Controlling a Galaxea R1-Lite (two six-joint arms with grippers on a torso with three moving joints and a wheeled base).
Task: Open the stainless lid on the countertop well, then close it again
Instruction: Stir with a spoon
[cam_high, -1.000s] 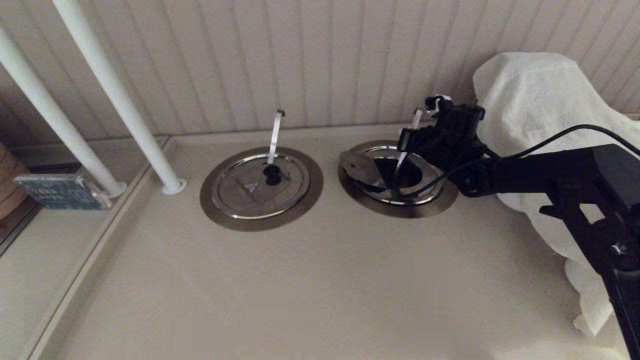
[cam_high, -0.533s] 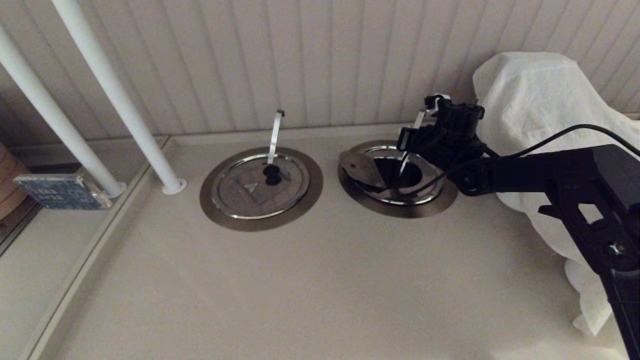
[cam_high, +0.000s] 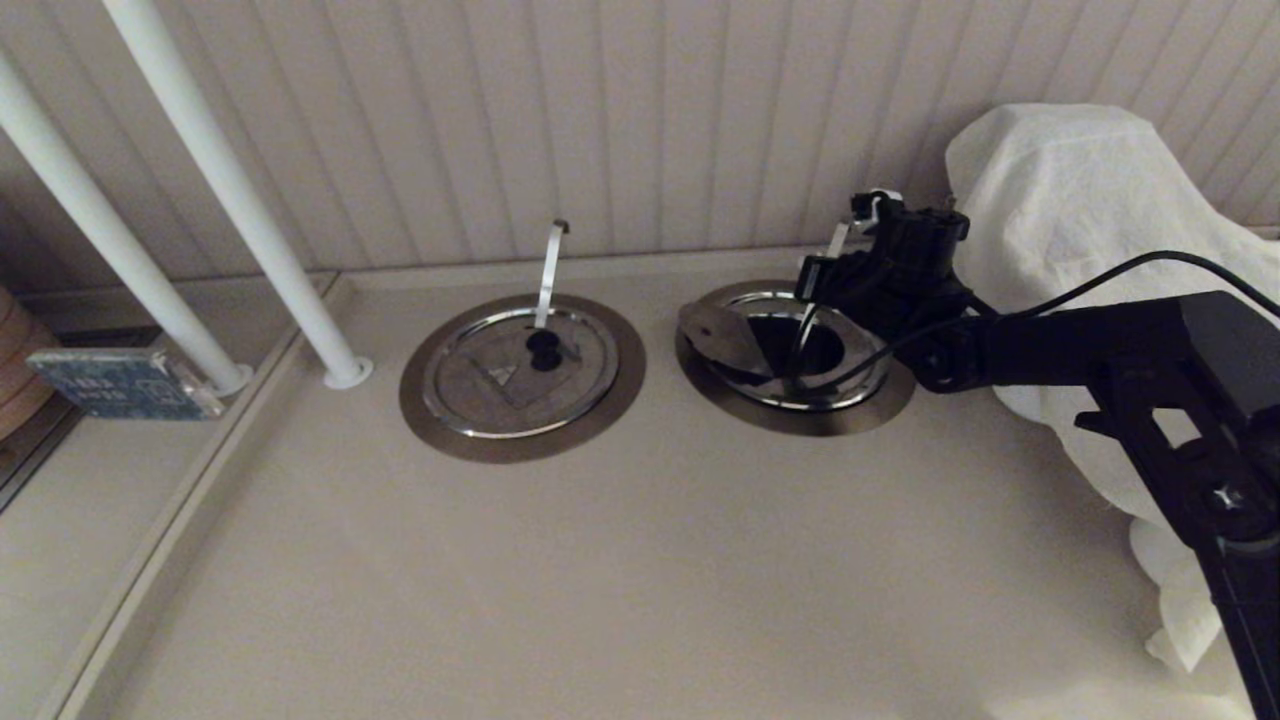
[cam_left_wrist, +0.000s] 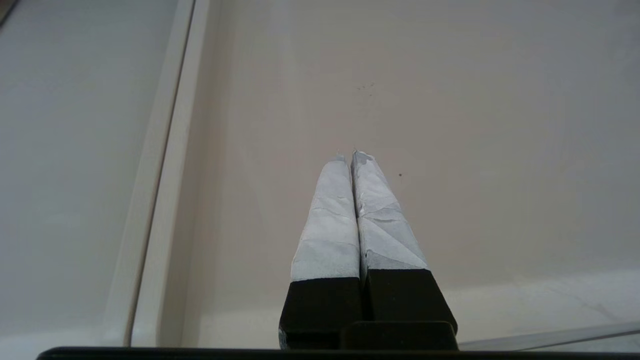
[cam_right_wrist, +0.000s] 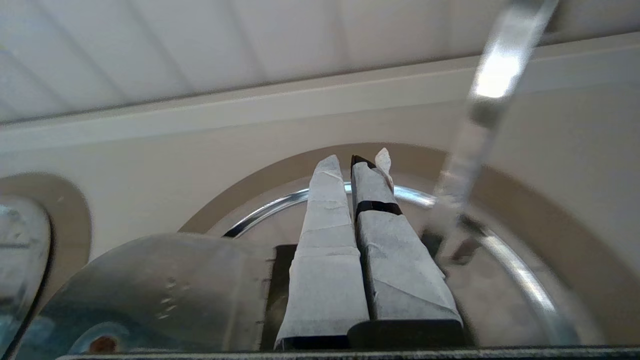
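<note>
Right arm working at the open well, lid up

Nearest, the left gripper (cam_left_wrist: 352, 155) hangs pinched shut and empty over bare beige counter, well away. Farther, the right gripper (cam_high: 815, 278) sits over the countertop well (cam_high: 810, 350), fingers pressed together, holding nothing visible. The stainless lid (cam_high: 722, 338) lies just to its left, tilted up, smooth polished steel inside the brushed-bronze ring.

The table (cam_high: 640, 560) is plain beige. Both wells have brushed-bronze rings; the countertop well (cam_high: 800, 345) is dark and shiny inside. The stainless lid (cam_high: 722, 335) is dull silver. The twin lid (cam_high: 520, 375) is silver with a black knob. At 3 o'clock lies a white cloth (cam_high: 1080, 200). The right pincer (cam_right_wrist: 356, 165) has white-wrapped fingers.
</note>
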